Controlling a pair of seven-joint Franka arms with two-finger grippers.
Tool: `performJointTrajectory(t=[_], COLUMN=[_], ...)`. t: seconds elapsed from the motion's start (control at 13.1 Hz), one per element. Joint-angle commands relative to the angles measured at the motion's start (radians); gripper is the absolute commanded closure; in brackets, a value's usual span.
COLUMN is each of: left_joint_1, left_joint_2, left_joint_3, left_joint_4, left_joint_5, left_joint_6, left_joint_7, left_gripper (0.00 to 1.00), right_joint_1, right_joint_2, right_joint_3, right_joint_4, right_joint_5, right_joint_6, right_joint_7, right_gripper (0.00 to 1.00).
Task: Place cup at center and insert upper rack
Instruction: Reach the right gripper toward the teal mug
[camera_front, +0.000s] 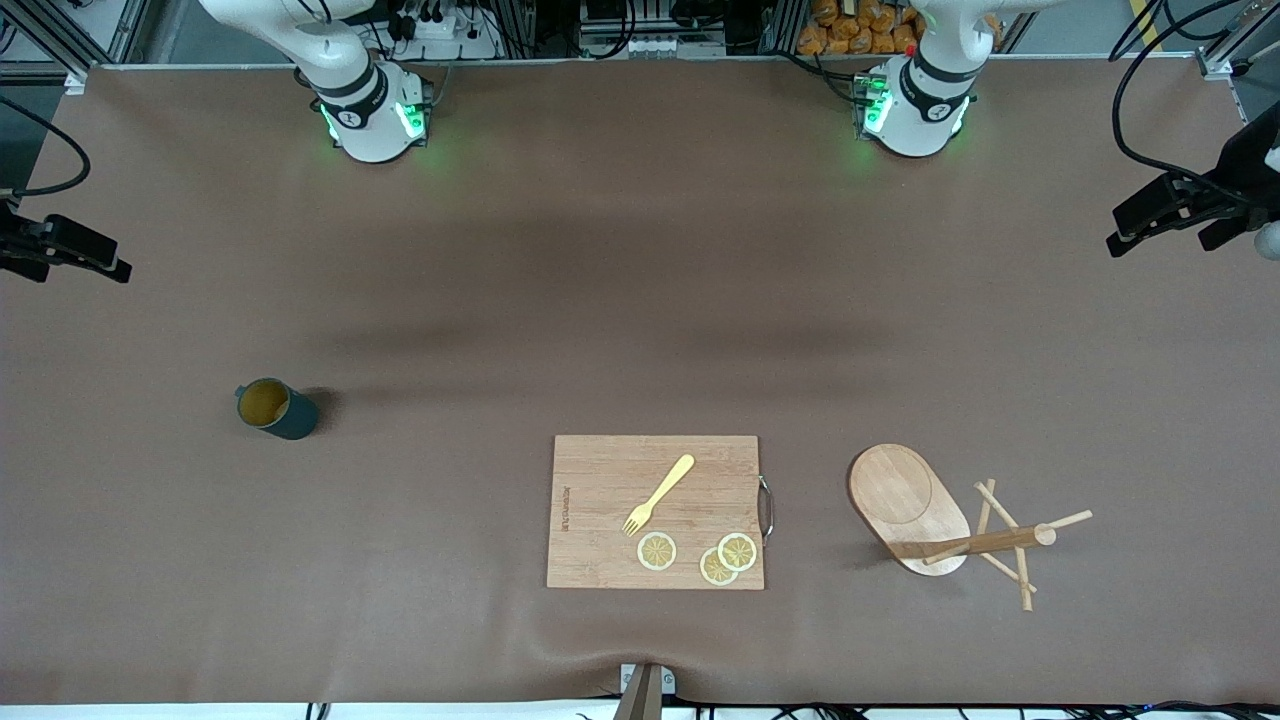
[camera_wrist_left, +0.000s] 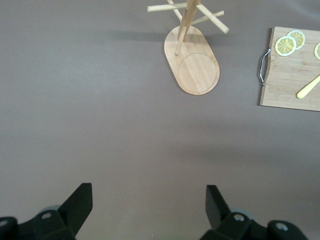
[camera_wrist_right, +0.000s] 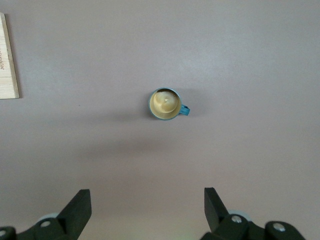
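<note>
Cup (camera_front: 276, 408) sitting upright and alone toward the right arm's end of the table, tan inside showing, loop handle sticking out sideways in the right wrist view (camera_wrist_right: 165, 104). Straight ahead of and below the right gripper (camera_wrist_right: 145, 210), which hangs high over bare mat with its fingers (camera_wrist_right: 77, 207) spread wide and nothing between them. So probably the right arm's job first: drop down onto the cup, then carry it toward the middle.

Upper rack (camera_front: 945, 520) over at the left arm's end, well apart from the cup. Looks to be standing on its oval base with the post up and thin pegs crossing near the top; the post's slant in the front view probably just camera angle. Ahead of and below the left gripper (camera_wrist_left: 149, 210), also parted wide and holding nothing, high over open mat.

Between the two: cutting board (camera_front: 655, 511) with a yellow fork (camera_front: 658, 494) and lemon slices (camera_front: 698, 556) on it, closer to the rack than to the cup. Metal handle on the board's rack-facing edge. Worth minding if the rack gets dragged low. Loads of bare table (camera_front: 640, 300) toward the arm bases, so room to move looks fine.
</note>
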Motion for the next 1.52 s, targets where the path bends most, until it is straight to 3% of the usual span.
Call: performJointTrajectory(t=[0.0,0.53,0.91,1.45], left_joint_1=[0.001,-0.008,-0.003,-0.013], left_joint_2=[0.014,0.015,0.015,0.018], left_joint_3=[-0.003,-0.043,-0.043,-0.046], left_joint_4=[0.026,0.041,0.038,0.038], left_joint_5=[-0.006,0.096,0.095,0.044], left_joint_6=[-0.012,-0.014,-0.017,-0.015], left_joint_7=[-0.011,0.005,0.011,0.009], left_gripper=[0.00,0.00,0.00,0.00], right_joint_1=[-0.007,0.003,0.011,-0.004], right_joint_2=[-0.016,0.026,0.200,0.427], right_joint_3=[0.009,0.012,0.014,0.012], right_joint_4=[-0.005,-0.016,-0.022,-0.040], right_joint_5=[-0.018,-0.018,0.028,0.167], right_joint_6=[-0.009,0.065,0.189,0.333], right_joint_7=[0.014,0.029,0.179,0.287], right_gripper=[0.00,0.00,0.00,0.00])
